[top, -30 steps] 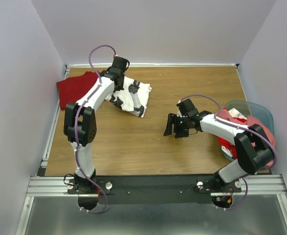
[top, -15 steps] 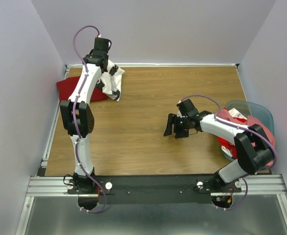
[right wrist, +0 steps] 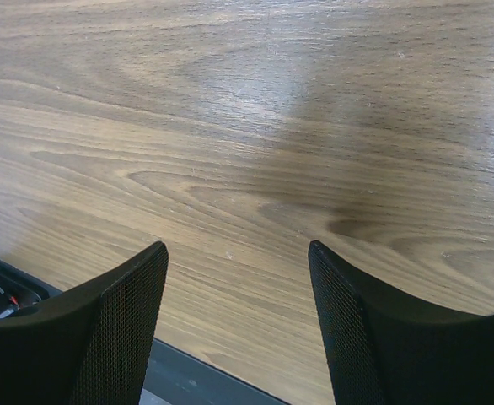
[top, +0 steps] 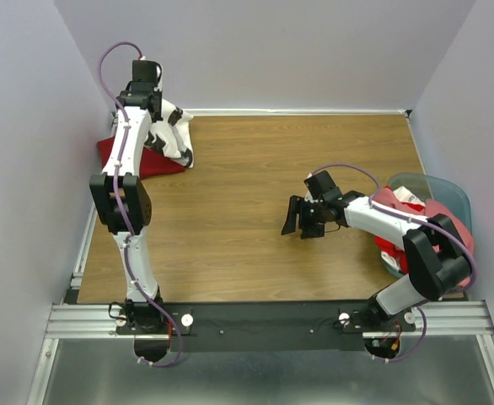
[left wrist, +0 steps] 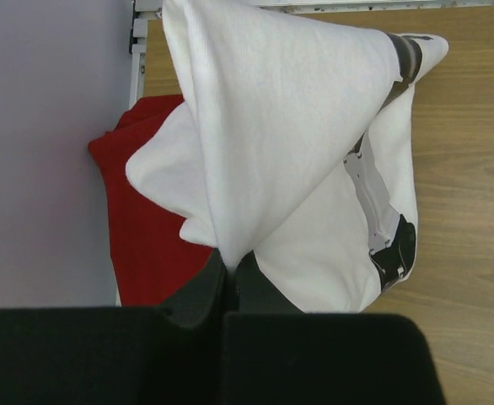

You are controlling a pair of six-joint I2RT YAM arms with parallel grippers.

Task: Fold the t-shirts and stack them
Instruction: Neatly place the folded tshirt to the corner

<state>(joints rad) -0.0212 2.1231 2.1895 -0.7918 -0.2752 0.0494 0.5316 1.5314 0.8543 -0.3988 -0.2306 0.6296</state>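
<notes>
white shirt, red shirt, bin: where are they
white shirt (left wrist: 289, 126), left wrist view, hanging front panel
red shirt (left wrist: 137, 261), left wrist view, flat body
bin (top: 451, 186), top view, far rim

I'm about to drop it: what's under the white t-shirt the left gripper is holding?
A dark red t-shirt lies under its wall-side half, wood table under the rest. The white t-shirt hides how far the red one extends.
</notes>
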